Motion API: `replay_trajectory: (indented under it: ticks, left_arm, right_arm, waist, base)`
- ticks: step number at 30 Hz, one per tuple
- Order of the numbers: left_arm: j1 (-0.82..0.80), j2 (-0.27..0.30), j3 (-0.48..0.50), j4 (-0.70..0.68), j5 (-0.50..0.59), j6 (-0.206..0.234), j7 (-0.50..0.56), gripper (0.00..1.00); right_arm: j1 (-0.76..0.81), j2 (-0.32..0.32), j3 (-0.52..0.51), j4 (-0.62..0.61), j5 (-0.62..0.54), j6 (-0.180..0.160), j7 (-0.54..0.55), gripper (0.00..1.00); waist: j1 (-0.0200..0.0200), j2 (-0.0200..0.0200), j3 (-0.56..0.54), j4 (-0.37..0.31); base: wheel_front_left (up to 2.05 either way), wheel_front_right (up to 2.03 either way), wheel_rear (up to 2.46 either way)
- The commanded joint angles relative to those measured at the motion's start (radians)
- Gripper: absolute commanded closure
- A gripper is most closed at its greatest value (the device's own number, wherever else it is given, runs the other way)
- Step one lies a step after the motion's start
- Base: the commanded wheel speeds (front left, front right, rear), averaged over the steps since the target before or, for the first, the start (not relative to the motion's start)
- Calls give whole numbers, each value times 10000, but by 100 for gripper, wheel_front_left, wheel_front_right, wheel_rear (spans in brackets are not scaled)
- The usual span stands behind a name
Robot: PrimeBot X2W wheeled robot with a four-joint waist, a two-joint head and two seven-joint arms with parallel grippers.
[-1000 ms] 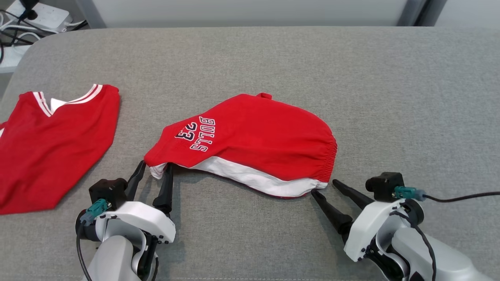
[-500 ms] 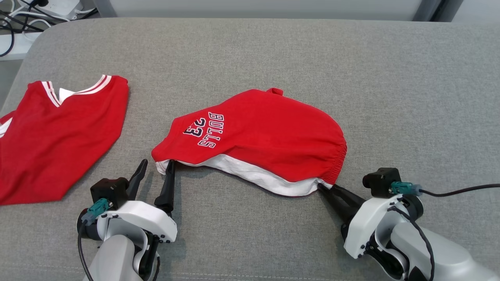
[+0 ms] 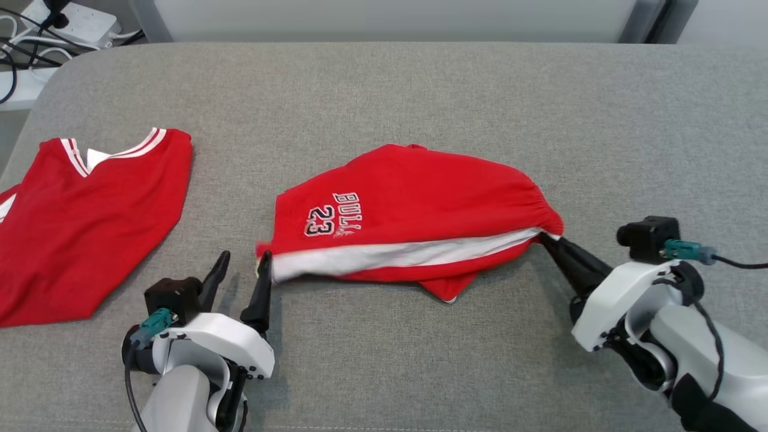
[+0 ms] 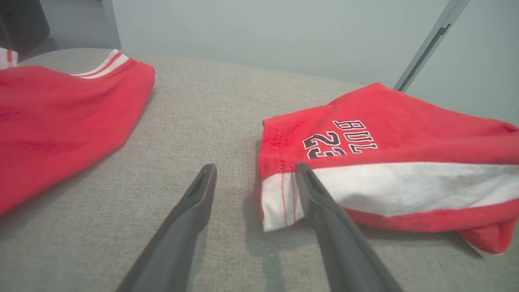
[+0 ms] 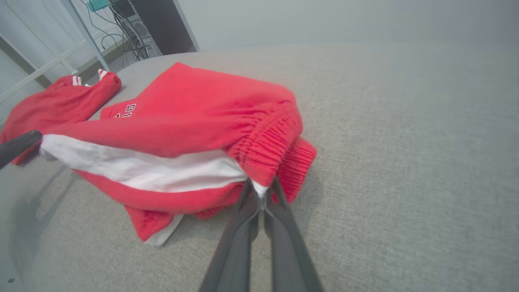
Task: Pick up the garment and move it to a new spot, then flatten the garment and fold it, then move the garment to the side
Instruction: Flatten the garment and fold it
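Garment [image 3: 432,192]: lying crumpled near the middle of the grey bench [image 3: 420,84], being a pair of red shorts, showing a white side stripe [image 3: 390,255] toward the robot and dark-edged lettering with a number [image 3: 333,216] near the hem end. Stretching sideways between the two tools, with the gathered waistband [image 3: 543,207] at the robot's right and the hem at its left. Right tool [image 3: 549,240]: pressing its two dark fingers together on the waistband corner, just where the white stripe is meeting the red elastic, clamping a small tuck of cloth at the very tips. Holding that corner slightly off the bench, with a lower layer of red cloth drooping beneath and resting on the grey fabric. Left tool [image 3: 244,259]: standing with its fingers spread wide apart, gripping nothing, pointing at the hem end. Keeping the hem's white corner just inside the inner finger, in the gap; whether touching it or not, impossible to tell. Hovering the outer finger over bare bench. Jersey [image 3: 90,210]: lying flat at the bench's far left, well apart from the shorts, red with a white-striped V collar. Power strip [image 3: 72,21]: sitting with its cables beyond the bench's far left corner.
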Motion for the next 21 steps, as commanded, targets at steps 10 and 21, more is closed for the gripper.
replay_trajectory:
  ticks: [10, 21]
  left_arm:
    - [176, 275, -1723, 487, -1355, -70, -101, 0]
    - [153, 1118, -3834, 534, -3576, -71, -101, 0]
  right_arm:
    - [339, -311, -472, -275, 3, 42, -145, 100]
    - [368, -260, -565, -261, -100, 42, -145, 100]
  waist:
    - [0, -1, -338, 22]
    - [0, -1, -398, 164]
  base:
    - [0, 0, 0]
    - [0, 0, 0]
